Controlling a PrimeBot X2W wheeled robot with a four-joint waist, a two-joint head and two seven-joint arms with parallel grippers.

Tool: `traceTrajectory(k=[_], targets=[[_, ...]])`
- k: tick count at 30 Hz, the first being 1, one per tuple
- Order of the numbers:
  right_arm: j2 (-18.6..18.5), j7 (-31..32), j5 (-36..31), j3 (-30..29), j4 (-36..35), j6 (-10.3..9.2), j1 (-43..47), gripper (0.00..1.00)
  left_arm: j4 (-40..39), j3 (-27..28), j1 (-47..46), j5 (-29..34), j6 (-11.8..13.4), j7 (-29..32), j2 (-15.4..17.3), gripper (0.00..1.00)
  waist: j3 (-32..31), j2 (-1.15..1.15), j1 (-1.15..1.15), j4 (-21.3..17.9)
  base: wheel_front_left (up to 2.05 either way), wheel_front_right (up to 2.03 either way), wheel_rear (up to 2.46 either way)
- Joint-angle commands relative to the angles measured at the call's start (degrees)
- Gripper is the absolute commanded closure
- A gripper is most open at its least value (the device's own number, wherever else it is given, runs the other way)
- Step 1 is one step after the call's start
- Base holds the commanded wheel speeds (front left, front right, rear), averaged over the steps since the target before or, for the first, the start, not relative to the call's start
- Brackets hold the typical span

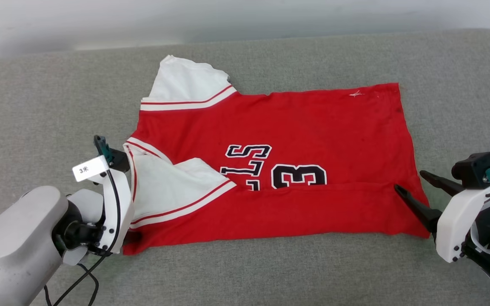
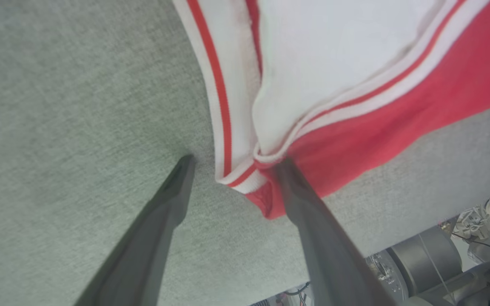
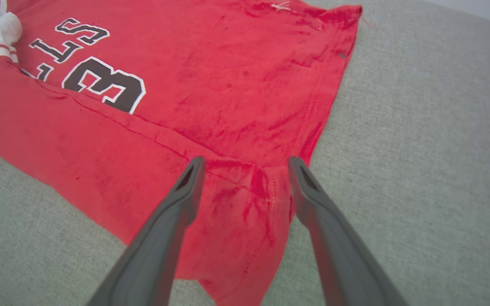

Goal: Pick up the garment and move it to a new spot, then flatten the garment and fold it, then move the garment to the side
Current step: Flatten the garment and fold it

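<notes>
The garment (image 1: pixel 292 127) lies spread on the grey fabric surface (image 1: pixel 36 106), a red shirt with white sleeves. Its near long edge is folded up over part of the black-and-white lettering and the number 3. My left gripper (image 2: pixel 236 161) stands open at the shirt's near-left corner. One of its fingers (image 2: pixel 172 199) is on bare grey cloth and the other rests at the striped trim and red fabric (image 2: pixel 398 127). My right gripper (image 1: pixel 410 180) is open at the near-right hem corner. In the right wrist view its open jaws (image 3: pixel 247 159) straddle that corner of the red cloth (image 3: pixel 228 85), holding nothing.
The grey surface (image 3: pixel 419 148) stretches wide on every side of the shirt, with a pale wall (image 1: pixel 100 21) behind its far edge. Parts of the robot's body and cables (image 2: pixel 432 259) show past the surface's edge in the left wrist view.
</notes>
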Motion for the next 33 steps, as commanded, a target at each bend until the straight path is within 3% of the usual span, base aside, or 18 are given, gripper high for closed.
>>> traceTrajectory(k=[1,7,8,9,10,17,25,29,33], targets=[[0.47,0.06,0.18,0.01,0.14,-0.02,-0.88,0.0,0.99,-0.68,1.1,0.35,-0.06,0.27,-0.58,0.0,0.85,0.0,0.0,-0.58,0.0,0.0,0.0],[0.5,0.12,0.75,0.64,0.64,-0.02,-1.96,0.0,4.33,-3.22,3.87,0.67,-1.22,-0.38,-3.55,0.0,1.39,0.0,0.0,-1.05,0.0,0.0,0.0],[0.26,0.21,0.68,0.68,0.63,-0.02,-2.39,0.0,4.57,-3.46,4.08,0.7,-1.49,-0.58,-3.75,0.45,1.29,0.0,0.0,-1.04,0.0,0.0,0.0],[-0.09,0.41,0.72,0.72,0.52,-0.02,-2.76,0.0,4.75,-3.62,4.1,0.8,-1.85,-0.85,-3.91,0.78,1.13,0.0,0.0,-0.99,0.0,0.0,0.0],[-0.49,0.54,0.81,0.73,0.38,-0.02,-3.12,0.0,4.9,-3.58,4.09,0.71,-2.11,-1.11,-3.86,1.0,0.89,0.0,0.0,-0.9,0.0,0.0,0.0],[-5.57,7.53,2.07,2.23,-3.24,-0.03,-8.29,0.0,2.08,-1.73,1.96,1.24,-4.27,-5.66,-1.51,1.0,-1.21,0.0,0.0,-0.25,0.0,0.0,0.0],[-13.74,28.38,8.79,7.83,-9.9,-0.03,-14.26,0.0,-4.54,-0.39,1.37,1.4,-4.86,-8.02,2.07,1.0,-1.94,0.0,0.0,0.86,0.0,0.0,0.0],[-14.83,36.99,11.67,10.42,-10.61,-0.03,-15.55,0.0,-7.08,-0.46,1.69,1.95,-4.33,-8.44,2.78,1.0,-1.06,0.0,0.0,1.36,0.0,0.0,0.0],[-12.57,39.56,13.2,10.35,-7.77,-0.02,-15.71,0.0,-9.17,-0.5,1.17,2.53,-3.88,-8.6,2.8,1.0,0.53,0.0,0.0,1.91,0.0,0.0,0.0]])
